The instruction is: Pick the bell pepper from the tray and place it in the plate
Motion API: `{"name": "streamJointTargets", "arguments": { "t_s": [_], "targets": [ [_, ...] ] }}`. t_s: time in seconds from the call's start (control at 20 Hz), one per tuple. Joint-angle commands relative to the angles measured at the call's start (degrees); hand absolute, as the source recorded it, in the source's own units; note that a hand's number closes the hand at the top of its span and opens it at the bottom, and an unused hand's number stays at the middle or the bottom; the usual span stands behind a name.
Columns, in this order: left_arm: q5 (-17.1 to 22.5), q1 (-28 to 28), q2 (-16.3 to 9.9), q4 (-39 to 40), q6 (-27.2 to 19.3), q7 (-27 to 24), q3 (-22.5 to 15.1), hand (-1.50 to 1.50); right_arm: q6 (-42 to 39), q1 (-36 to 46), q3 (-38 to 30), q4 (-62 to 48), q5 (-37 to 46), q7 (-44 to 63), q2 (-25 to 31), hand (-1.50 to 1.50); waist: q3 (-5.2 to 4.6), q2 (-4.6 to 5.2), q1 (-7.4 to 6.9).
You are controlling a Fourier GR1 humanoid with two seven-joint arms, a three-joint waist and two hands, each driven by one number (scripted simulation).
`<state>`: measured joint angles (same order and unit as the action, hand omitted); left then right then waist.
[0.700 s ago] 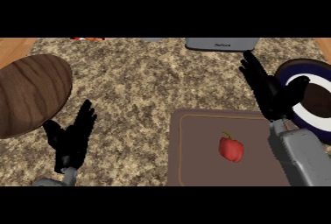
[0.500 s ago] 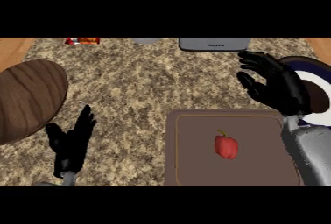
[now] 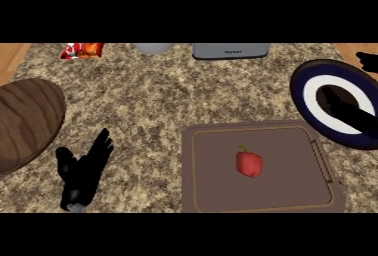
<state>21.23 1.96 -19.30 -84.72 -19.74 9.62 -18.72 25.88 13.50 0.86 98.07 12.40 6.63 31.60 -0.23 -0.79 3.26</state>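
the bell pepper [image 3: 249,163] lies on its side near the middle of the brown tray [image 3: 210,200], stem toward the far edge, untouched and with nothing curled round it. the tray sits on the speckled bench [image 3: 170,95], and the dark blue plate [image 3: 304,95] with a white ring round its brown centre rests just beyond the tray's far right corner, partly covered by a dark shape. what has changed is the right hand [image 3: 367,61]: a moment ago it stood in full view over the plate's near side with fingers spread, and now only its black fingertips show at the right edge, above the plate, while the dark streak across the plate's brown centre is its thumb; whether its fingers are straight or curled cannot be told. the view has also shifted, so the tray and pepper sit more centrally. for the task this reads as no progress yet: the pepper is still to be grasped, and the right hand is off to the far right of it, farther from the pepper than the plate is. the left hand [image 3: 83,172] rests open at the lower left, fingers straight and pointing up, well to the left of the tray and holding nothing. beyond it to the left lies a round wooden board [image 3: 26,122]; a grey appliance [image 3: 230,50] and a red packet [image 3: 81,50] stand along the far edge.
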Motion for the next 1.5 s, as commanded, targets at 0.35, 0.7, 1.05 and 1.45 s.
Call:
{"name": "streamJointTargets", "arguments": {
  "t_s": [0.35,0.7,1.05,1.45],
  "targets": [
    [0.25,-1.19,1.50,5.43,5.37,-3.11,1.55,0.00,-3.76,-25.29,3.15,27.69,13.54,10.48,4.57,-1.50,0.06,0.56,-1.53],
    [-0.74,-2.19,1.50,3.20,5.73,-1.99,0.48,0.00,-19.81,-24.66,11.46,33.83,20.51,30.73,11.85,-1.50,-0.03,0.77,-3.07],
    [-1.23,-1.00,1.57,2.50,6.59,-1.67,1.33,0.00,-31.86,-9.99,22.79,32.64,27.14,51.41,5.60,-1.50,0.11,0.91,-4.41],
    [-2.99,-3.72,2.15,5.61,7.64,-0.87,3.66,0.00,-32.00,-4.76,33.36,18.33,41.32,54.78,-8.45,-1.50,0.20,0.83,-3.59]
  ]
}}
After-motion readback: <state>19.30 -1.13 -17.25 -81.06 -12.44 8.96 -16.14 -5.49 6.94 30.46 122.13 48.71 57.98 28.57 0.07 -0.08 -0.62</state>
